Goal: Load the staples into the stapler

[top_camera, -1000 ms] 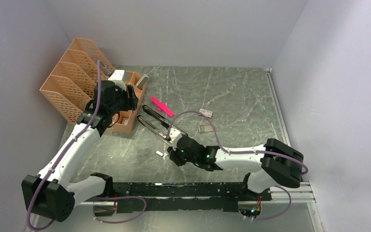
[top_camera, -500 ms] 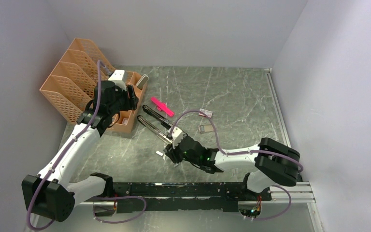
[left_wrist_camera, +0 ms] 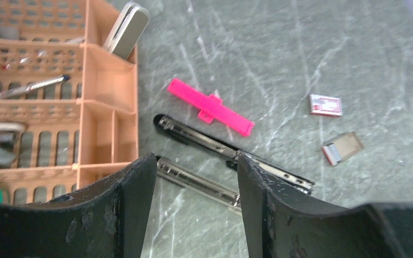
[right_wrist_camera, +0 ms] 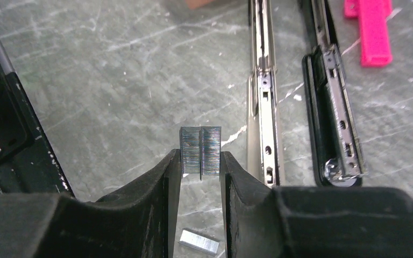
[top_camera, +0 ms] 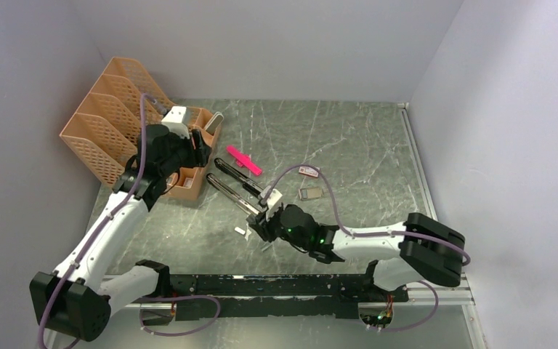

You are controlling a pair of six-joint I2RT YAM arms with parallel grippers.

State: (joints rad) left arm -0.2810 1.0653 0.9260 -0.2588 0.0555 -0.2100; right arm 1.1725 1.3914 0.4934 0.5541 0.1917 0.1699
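Observation:
The stapler (top_camera: pixel 234 185) lies unfolded on the table, its black base (right_wrist_camera: pixel 332 115) beside its silver rail (right_wrist_camera: pixel 262 91). In the right wrist view, my right gripper (right_wrist_camera: pixel 200 161) is shut on a short strip of staples (right_wrist_camera: pixel 200 146), holding it upright just left of the rail's near end. A second staple strip (right_wrist_camera: pixel 199 242) lies flat on the table beneath the fingers and shows as a white fleck (top_camera: pixel 240 232) from above. My left gripper (left_wrist_camera: pixel 194 161) hovers open above the stapler's far half (left_wrist_camera: pixel 231 153), holding nothing.
A pink plastic piece (top_camera: pixel 244 160) lies just beyond the stapler. The small white box with red print (left_wrist_camera: pixel 325 105) and its open tray (left_wrist_camera: pixel 342 148) sit to the right. An orange desk organiser (top_camera: pixel 123 131) stands at the back left, next to the left gripper.
My right gripper has shifted slightly left and forward toward the stapler's near end, with the wrist turning. The left arm has barely moved.

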